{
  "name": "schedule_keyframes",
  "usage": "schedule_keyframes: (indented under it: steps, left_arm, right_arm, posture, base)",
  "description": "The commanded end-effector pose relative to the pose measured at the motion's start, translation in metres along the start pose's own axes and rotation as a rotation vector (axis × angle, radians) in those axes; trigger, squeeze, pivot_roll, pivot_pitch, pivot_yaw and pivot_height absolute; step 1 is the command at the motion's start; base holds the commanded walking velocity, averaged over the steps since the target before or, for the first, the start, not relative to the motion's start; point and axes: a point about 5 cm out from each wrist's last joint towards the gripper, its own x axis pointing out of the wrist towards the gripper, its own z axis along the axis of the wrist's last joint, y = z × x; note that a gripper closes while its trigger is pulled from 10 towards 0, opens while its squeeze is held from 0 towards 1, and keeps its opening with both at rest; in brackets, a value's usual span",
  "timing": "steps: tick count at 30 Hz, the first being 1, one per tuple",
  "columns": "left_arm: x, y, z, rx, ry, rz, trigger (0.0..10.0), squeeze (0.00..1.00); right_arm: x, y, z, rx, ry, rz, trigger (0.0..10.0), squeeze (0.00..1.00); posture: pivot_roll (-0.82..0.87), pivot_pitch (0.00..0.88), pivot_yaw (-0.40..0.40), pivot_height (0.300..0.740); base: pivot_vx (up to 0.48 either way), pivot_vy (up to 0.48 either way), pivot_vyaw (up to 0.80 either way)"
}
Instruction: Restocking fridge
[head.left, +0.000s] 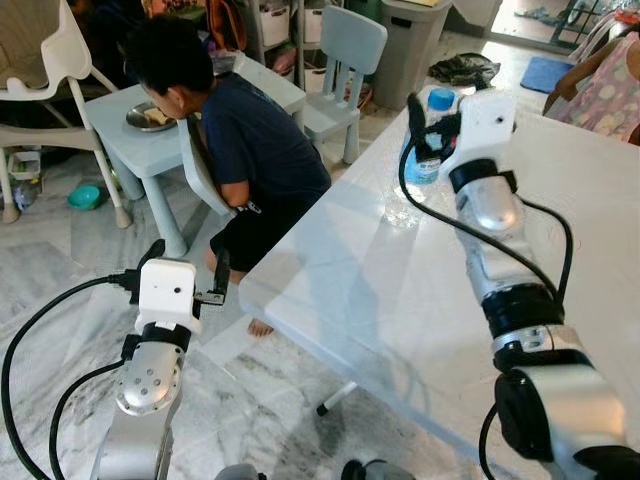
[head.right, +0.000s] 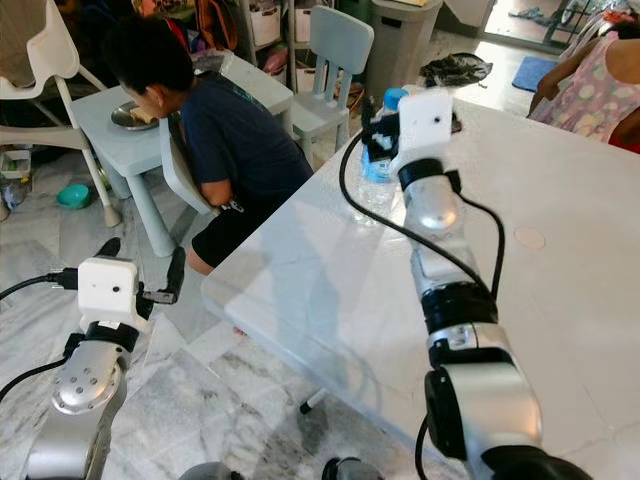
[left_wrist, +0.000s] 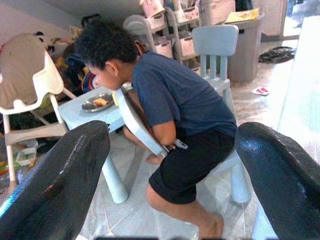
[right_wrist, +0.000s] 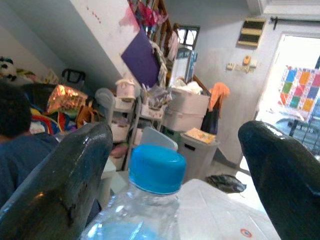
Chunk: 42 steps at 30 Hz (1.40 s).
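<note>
A clear water bottle (head.left: 420, 160) with a blue cap (right_wrist: 157, 168) stands on the white table (head.left: 400, 300), near its far left edge. The right gripper (right_wrist: 170, 165) reaches out over the table to it, fingers spread wide, one on each side of the bottle; they are apart from the plastic, not closed on it. From the head, the gripper hides only part of the bottle, leaving the cap, label and base in sight. The right wrist view shows what that hides: the cap sitting between the two black fingers (right_wrist: 55, 185), with shelves and a grey bin behind. The left gripper (head.left: 188, 268) hangs low beside the table, fingers parted and holding nothing, facing a person (left_wrist: 170, 105) seated at a small table (left_wrist: 85, 112) with a plate (left_wrist: 97, 102).
</note>
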Motion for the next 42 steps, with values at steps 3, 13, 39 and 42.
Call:
schedule_keyframes:
  steps: [3, 13, 39, 42]
  left_arm:
    - [-0.002, -0.001, 0.002, 0.002, 0.005, -0.012, 10.0, 0.00]
    - [-0.001, -0.001, 0.001, 0.007, 0.015, -0.019, 10.0, 0.00]
    - [0.003, -0.006, 0.000, -0.003, 0.014, -0.017, 10.0, 0.00]
    - [0.004, -0.006, 0.000, -0.001, 0.013, -0.011, 10.0, 0.00]
  right_arm:
    - [0.010, -0.005, 0.005, -0.004, -0.001, 0.004, 10.0, 0.00]
    - [0.023, -0.009, 0.001, -0.004, 0.117, 0.048, 0.0, 0.00]
    - [0.024, -0.002, -0.009, 0.045, 0.199, 0.104, 0.0, 0.00]
    - [0.025, -0.001, -0.009, 0.083, 0.208, 0.093, 0.0, 0.00]
  posture:
    - [0.19, 0.098, 0.008, 0.740]
    - [0.19, 0.095, 0.001, 0.740]
    - [0.18, 0.077, -0.013, 0.740]
    - [0.17, 0.070, -0.013, 0.740]
  base:
    - [0.000, 0.000, 0.00]
    - [0.000, 0.000, 0.00]
    - [0.000, 0.000, 0.00]
    - [0.000, 0.000, 0.00]
